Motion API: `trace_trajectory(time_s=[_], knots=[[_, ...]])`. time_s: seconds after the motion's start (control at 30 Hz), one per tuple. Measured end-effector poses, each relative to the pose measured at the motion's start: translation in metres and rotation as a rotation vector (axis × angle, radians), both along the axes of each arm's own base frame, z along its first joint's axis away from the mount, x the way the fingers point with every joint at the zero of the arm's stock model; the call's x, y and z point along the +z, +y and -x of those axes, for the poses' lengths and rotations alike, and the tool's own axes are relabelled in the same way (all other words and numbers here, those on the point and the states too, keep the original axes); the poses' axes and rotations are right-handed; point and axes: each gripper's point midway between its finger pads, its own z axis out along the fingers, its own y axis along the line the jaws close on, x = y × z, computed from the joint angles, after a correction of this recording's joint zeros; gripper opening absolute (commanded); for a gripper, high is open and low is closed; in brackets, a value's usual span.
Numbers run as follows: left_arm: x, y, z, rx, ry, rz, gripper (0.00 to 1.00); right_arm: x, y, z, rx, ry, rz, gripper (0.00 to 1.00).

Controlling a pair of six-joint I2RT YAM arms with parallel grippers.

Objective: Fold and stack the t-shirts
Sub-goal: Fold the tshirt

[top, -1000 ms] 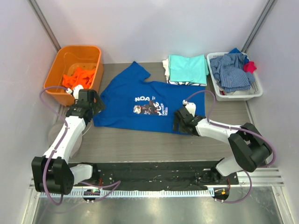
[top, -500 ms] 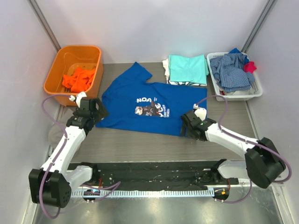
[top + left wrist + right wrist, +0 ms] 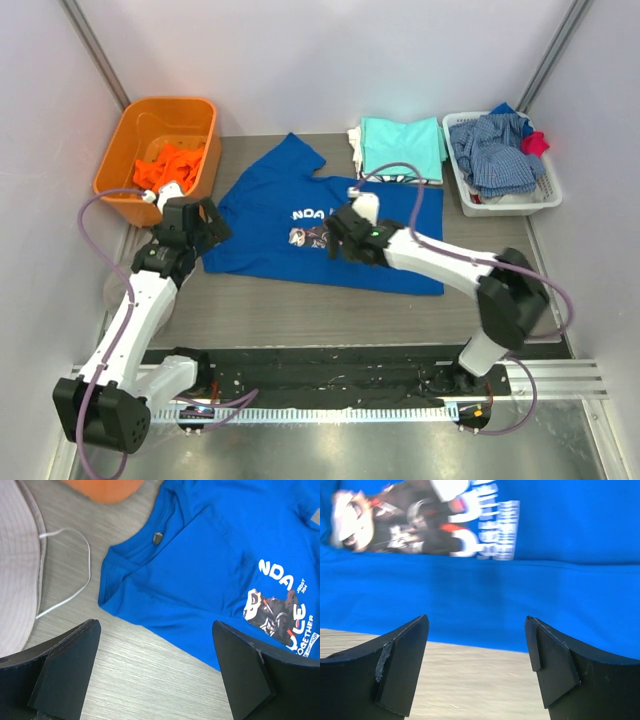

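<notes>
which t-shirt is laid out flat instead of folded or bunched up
The royal blue t-shirt, spread open on the table; the aqua t-shirt sits folded at the back, the orange t-shirt bunched in the orange bin.

Orange plastic bin (image 3: 168, 102) sat at the table's far left corner, close to the left wall. White slotted basket (image 3: 505, 206) sat at the far right corner, heaped with cloth. Blue-and-white checked garment (image 3: 495, 152) lay on top of that heap, with a small red cloth (image 3: 536, 143) at its right side, touching it. Table (image 3: 300, 300) was grey wood-grain. Pale walls (image 3: 330, 60) closed in three sides. Black strip (image 3: 330, 364) and metal rail (image 3: 330, 440) ran along the near edge.
</notes>
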Motion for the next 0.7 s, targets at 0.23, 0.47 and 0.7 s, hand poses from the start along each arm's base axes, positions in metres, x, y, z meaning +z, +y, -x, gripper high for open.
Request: trace_trajectory(time_s=[0.23, 0.47, 0.7], knots=[[-0.004, -0.002, 0.003, -0.020, 0.018, -0.002, 1.00, -0.045, 0.075, -0.019, 0.063, 0.033, 0.034, 0.87], [-0.012, -0.002, 0.009, -0.028, 0.039, -0.002, 1.00, -0.066, 0.087, -0.028, 0.053, 0.038, 0.056, 0.87], [-0.023, -0.002, 0.015, -0.029, 0.062, -0.004, 1.00, -0.082, 0.089, -0.025, 0.066, 0.054, 0.080, 0.87]])
